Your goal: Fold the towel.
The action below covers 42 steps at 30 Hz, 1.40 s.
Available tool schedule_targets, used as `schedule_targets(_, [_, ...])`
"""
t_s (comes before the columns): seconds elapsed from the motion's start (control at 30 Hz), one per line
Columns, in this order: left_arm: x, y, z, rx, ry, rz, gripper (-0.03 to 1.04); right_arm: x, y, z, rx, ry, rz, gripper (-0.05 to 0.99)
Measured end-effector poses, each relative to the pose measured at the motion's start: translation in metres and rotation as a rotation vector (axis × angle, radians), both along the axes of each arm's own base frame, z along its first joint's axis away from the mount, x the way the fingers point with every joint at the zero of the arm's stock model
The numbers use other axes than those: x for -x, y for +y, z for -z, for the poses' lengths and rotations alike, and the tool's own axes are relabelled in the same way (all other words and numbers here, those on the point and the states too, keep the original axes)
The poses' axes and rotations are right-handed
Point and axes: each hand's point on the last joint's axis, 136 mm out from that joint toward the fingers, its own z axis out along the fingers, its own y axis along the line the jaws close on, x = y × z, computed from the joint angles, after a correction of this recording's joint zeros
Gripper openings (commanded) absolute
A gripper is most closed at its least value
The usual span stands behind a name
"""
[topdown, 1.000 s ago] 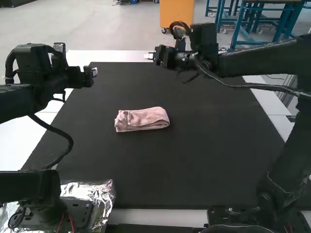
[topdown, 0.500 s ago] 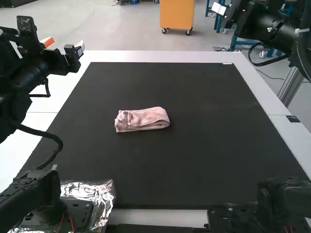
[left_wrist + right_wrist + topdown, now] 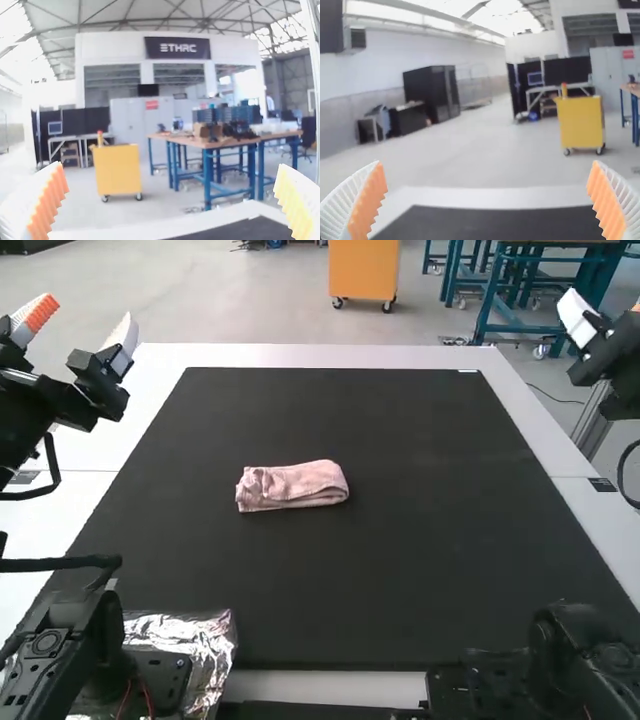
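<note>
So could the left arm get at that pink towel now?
Probably, yes. Its tool is open, raised off to the left, and the towel lies uncovered on the mat, with nothing I can see between them. It would likely have to stretch over and down.

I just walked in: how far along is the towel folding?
Folding looks done: the towel lies in a compact bundle on the mat. Nothing is in hand; the left end effector and right end effector are open, away from it. Probably nothing is left.

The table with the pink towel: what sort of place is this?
Probably a robotics lab: the left arm and right arm flank a black work surface, where the pink towel lies folded.
</note>
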Motion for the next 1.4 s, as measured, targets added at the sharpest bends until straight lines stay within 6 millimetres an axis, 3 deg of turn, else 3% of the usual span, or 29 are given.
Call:
schedule_targets(0.13, [0.007,0.0,0.005,0.032,0.007,0.01,0.97,0.017,-0.012,0.008,-0.002,-0.054,0.067,0.92])
schedule_targets(0.2, [0.007,0.001,0.004,0.043,0.008,0.01,0.97,0.013,-0.021,0.014,-0.012,-0.047,0.13,0.92])
schedule_targets(0.37, [0.001,0.008,0.01,0.065,0.029,-0.025,0.97,-0.026,-0.048,0.055,0.008,0.019,0.315,0.92])
schedule_targets(0.5, [-0.016,0.015,0.036,0.056,0.104,-0.07,0.97,-0.05,-0.045,0.093,0.066,0.078,0.313,0.92])
schedule_targets(0.73, [-0.035,0.022,0.055,-0.029,0.024,-0.143,0.97,-0.052,-0.034,0.073,-0.04,-0.1,0.221,0.92])
schedule_targets(0.83, [-0.044,0.032,0.065,-0.026,0.003,-0.205,0.97,-0.058,-0.031,0.084,-0.04,-0.136,0.208,0.92])
schedule_targets(1.0, [-0.052,0.053,0.08,-0.009,-0.065,-0.328,0.97,-0.074,-0.026,0.123,0.046,-0.146,0.216,0.92])
schedule_targets(1.1, [-0.061,0.063,0.104,0.002,-0.037,-0.385,0.97,-0.083,-0.032,0.149,0.082,-0.11,0.265,0.92])
schedule_targets(1.17, [-0.068,0.072,0.125,0.017,0.013,-0.425,0.97,-0.089,-0.039,0.162,0.096,-0.049,0.311,0.92])
schedule_targets(1.4, [-0.087,0.084,0.19,0.107,0.283,-0.454,0.97,-0.105,-0.05,0.254,0.198,0.325,0.363,0.92])
